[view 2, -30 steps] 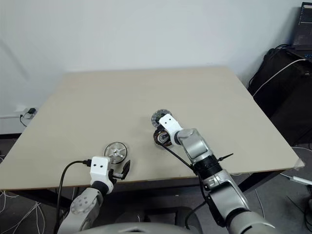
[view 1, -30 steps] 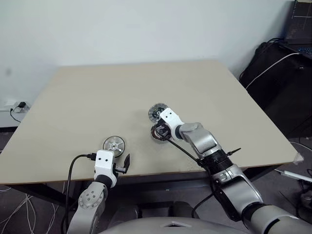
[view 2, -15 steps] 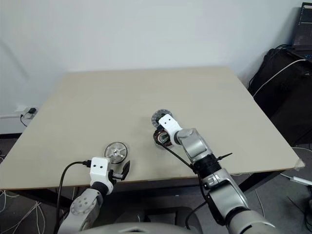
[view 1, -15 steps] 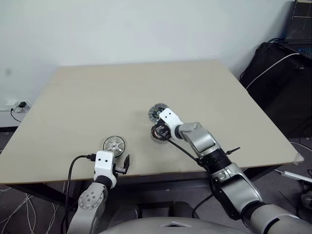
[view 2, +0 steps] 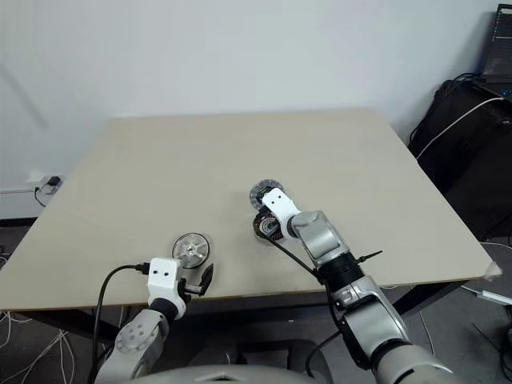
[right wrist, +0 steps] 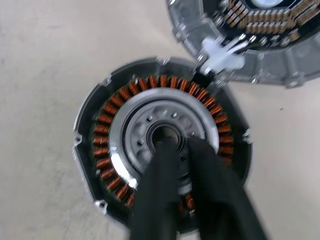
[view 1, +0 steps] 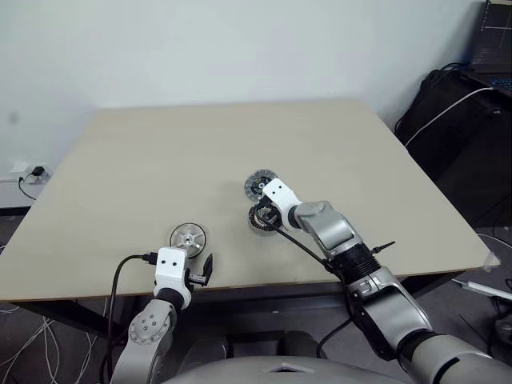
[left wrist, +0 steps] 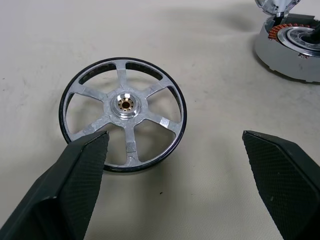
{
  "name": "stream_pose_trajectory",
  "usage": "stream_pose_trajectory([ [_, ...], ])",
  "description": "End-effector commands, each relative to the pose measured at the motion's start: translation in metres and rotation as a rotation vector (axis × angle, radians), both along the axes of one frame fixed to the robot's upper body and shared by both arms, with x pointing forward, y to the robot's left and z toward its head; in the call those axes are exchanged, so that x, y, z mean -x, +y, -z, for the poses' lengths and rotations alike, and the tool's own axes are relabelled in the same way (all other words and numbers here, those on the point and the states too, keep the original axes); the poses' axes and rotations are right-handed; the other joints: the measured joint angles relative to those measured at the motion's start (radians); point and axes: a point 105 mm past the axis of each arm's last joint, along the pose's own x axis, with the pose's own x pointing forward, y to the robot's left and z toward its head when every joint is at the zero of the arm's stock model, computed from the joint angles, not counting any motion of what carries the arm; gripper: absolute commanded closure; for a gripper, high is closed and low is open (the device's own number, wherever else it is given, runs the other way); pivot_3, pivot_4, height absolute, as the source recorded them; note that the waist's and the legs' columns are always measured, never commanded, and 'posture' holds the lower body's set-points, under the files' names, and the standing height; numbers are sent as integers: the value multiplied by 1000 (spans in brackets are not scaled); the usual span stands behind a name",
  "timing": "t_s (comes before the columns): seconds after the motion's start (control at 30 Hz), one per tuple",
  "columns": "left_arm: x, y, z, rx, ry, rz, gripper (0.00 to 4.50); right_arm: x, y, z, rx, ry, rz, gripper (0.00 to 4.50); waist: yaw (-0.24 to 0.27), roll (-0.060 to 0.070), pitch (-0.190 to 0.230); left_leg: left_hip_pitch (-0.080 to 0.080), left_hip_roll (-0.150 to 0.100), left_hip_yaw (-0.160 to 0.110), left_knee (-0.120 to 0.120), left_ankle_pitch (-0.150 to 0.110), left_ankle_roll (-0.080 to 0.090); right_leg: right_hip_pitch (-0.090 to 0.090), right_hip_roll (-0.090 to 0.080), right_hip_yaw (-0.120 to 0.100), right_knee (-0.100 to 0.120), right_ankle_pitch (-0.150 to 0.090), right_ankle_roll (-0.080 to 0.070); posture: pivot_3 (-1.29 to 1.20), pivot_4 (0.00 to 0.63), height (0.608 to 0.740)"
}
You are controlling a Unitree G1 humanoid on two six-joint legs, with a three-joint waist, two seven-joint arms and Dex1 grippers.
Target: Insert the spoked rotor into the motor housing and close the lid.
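The spoked rotor [left wrist: 122,107] is a six-spoke silver wheel with a dark rim, lying flat near the table's front edge [view 1: 186,237]. My left gripper [left wrist: 175,137] stands wide open just short of it, with nothing held. The motor housing [right wrist: 107,125], with a copper winding ring and a silver centre, sits mid-table [view 1: 258,218]. My right gripper [right wrist: 177,142] points down into its centre bore, fingers slightly parted, gripping nothing. The lid [view 1: 258,183] is a silver-rimmed disc with radial segments. It lies just behind the housing and touches its rim.
The beige table [view 1: 160,160] has open room at left, back and right. A black bag with cables [view 1: 456,120] and a laptop [view 1: 492,40] stand off the table's right side. A wall socket with plugs [view 1: 28,174] sits at the left.
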Motion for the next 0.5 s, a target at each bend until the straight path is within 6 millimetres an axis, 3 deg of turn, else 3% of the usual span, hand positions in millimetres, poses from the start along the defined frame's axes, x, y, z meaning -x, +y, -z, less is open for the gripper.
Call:
stream_pose_trajectory([
  [0.03, -4, -1, -9, 0, -46, 4, 0, -7, 4, -14, -11, -56, -16, 2774, 0, 0, 0, 0, 0, 0, 0, 0, 0, 0, 0, 0, 0, 0, 0, 0, 0, 740],
  [0.13, -4, -2, -8, 2, -44, 3, 0, -9, 7, -22, -33, -89, -17, 1866, 0, 0, 0, 0, 0, 0, 0, 0, 0, 0, 0, 0, 0, 0, 0, 0, 0, 740],
  [0.33, -5, 0, -10, -1, -55, -7, 0, -7, 26, -60, -226, -256, -57, 1866, 0, 0, 0, -1, 0, 0, 0, 0, 0, -1, 0, 0, 0, 0, 0, 0, 0, 740],
  [0.43, -6, 4, -14, -20, -88, -34, 0, 4, 32, -66, -283, -312, -97, 2485, 0, 0, 0, -1, 0, 0, 0, 0, 0, -1, 0, 0, 0, 0, 0, 0, 0, 740],
  [0.5, -9, 14, -21, -52, -141, -97, 0, 18, 37, -70, -338, -347, -136, 3151, 5, -1, 0, -1, 0, 0, 0, 0, 0, 0, 0, 0, 0, 0, 0, 0, 0, 740],
])
